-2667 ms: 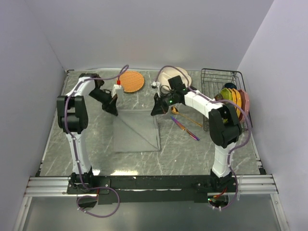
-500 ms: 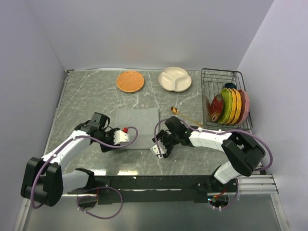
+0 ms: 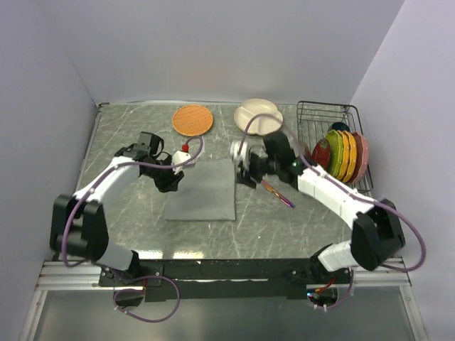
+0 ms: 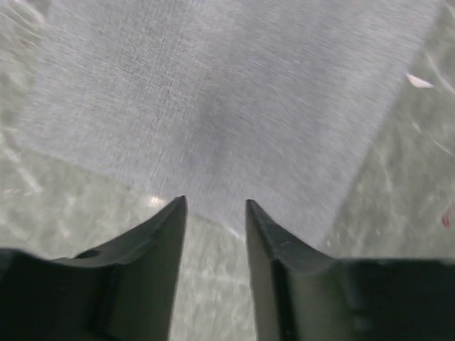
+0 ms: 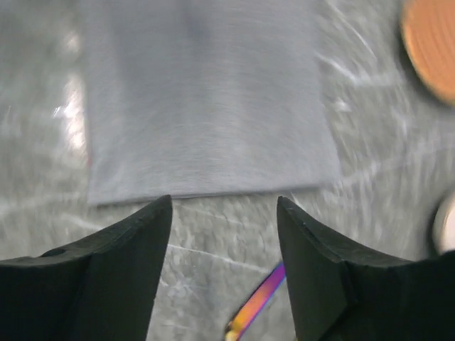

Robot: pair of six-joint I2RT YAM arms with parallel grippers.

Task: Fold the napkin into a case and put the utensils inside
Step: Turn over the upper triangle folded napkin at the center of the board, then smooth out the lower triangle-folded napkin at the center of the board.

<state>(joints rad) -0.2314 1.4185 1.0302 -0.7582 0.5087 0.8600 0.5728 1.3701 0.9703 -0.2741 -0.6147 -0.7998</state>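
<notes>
Left hand (image 4: 213, 204) is held narrowly parted, empty, at the edge of the napkin (image 4: 234, 106); right hand (image 5: 224, 200) is held wider above the knife (image 5: 257, 301).

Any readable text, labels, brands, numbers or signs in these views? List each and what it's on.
None readable in any view.
The grey fabric napkin, round orange woven mat, white divided dish, coloured plates in the black wire rack and iridescent purple knife are plain.
The white wrist housings are too small to show any marking.
</notes>
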